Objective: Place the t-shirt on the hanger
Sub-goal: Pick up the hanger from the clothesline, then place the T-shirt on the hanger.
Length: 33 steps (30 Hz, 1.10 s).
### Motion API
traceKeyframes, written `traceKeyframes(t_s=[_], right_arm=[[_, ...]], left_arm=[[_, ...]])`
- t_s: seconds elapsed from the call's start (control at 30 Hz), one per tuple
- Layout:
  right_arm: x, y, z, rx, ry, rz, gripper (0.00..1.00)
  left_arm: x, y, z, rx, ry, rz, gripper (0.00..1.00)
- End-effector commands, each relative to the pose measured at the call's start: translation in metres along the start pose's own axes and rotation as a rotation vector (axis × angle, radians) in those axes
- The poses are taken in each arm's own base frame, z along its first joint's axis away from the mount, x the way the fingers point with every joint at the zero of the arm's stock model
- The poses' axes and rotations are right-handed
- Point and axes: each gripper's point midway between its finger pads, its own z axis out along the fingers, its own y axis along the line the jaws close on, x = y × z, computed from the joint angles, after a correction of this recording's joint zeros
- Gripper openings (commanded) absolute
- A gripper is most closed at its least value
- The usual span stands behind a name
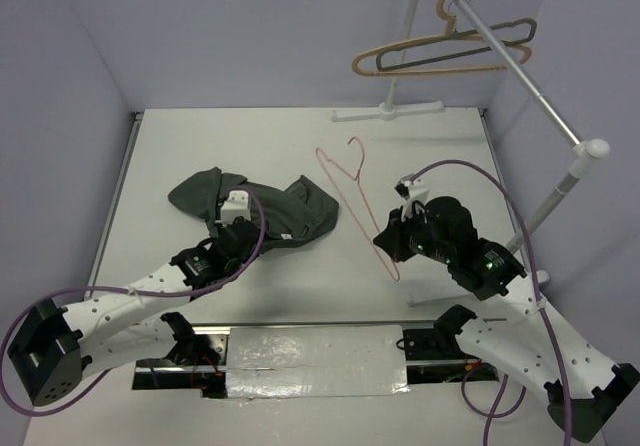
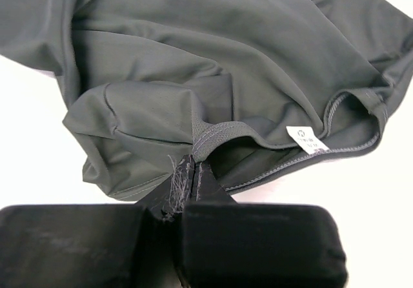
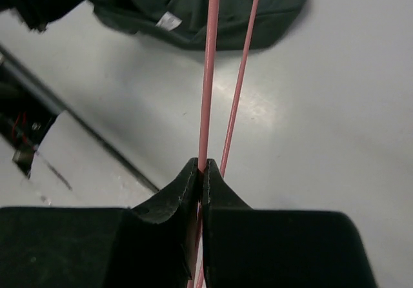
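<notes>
Left claw (image 2: 193,172) pinches the t-shirt (image 1: 310,211) collar on the tabletop (image 1: 200,136), 9 o'clock of the hanger (image 3: 210,75), whose wire the right claw (image 3: 201,172) clamps, apparently to feed hanger into neck opening.

Edges and small print

From the left wrist the t-shirt (image 2: 213,62) spills past the top and both side edges, its white label (image 2: 308,139) too small to read; from the right wrist the hanger (image 3: 208,75) loses its hook past the top edge.
</notes>
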Motion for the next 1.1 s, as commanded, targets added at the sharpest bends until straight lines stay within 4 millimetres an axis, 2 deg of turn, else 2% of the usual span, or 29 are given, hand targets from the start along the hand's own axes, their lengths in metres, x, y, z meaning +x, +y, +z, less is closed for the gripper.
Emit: traceKeyframes(t_s=[0.0,0.07,0.17,0.2,0.33,0.43,0.53,0.77,0.87,1.07], right_arm=[[-0.013,0.056,-0.009,-0.301,-0.082,-0.071,0.00],[-0.003,0.066,-0.005,-0.328,-0.047,-0.089,0.00],[0.010,0.069,0.008,-0.314,-0.009,-0.109,0.00],[0.017,0.078,0.010,-0.342,0.010,-0.125,0.00],[0.026,0.098,0.012,-0.415,0.018,-0.172,0.00],[0.037,0.104,0.014,-0.422,0.061,-0.191,0.00],[0.039,0.102,0.015,-0.385,0.064,-0.196,0.00],[0.037,0.105,-0.003,-0.384,0.014,-0.183,0.00],[0.038,0.103,-0.005,-0.361,0.016,-0.171,0.00],[0.052,0.094,0.000,-0.305,0.071,-0.166,0.00]], left_arm=[[-0.030,0.004,-0.005,-0.026,-0.078,-0.079,0.00],[-0.036,-0.001,-0.006,0.015,-0.082,-0.086,0.00],[-0.055,-0.003,-0.009,0.041,-0.140,-0.069,0.00],[-0.063,-0.003,-0.011,0.044,-0.156,-0.066,0.00],[-0.080,0.008,-0.012,0.024,-0.180,-0.044,0.00],[-0.082,0.016,-0.012,0.005,-0.193,-0.052,0.00],[-0.083,0.023,-0.014,-0.028,-0.188,-0.052,0.00],[-0.078,0.039,-0.007,-0.088,-0.181,-0.070,0.00],[-0.079,0.043,-0.006,-0.099,-0.180,-0.080,0.00],[-0.085,0.051,-0.004,-0.117,-0.186,-0.100,0.00]])
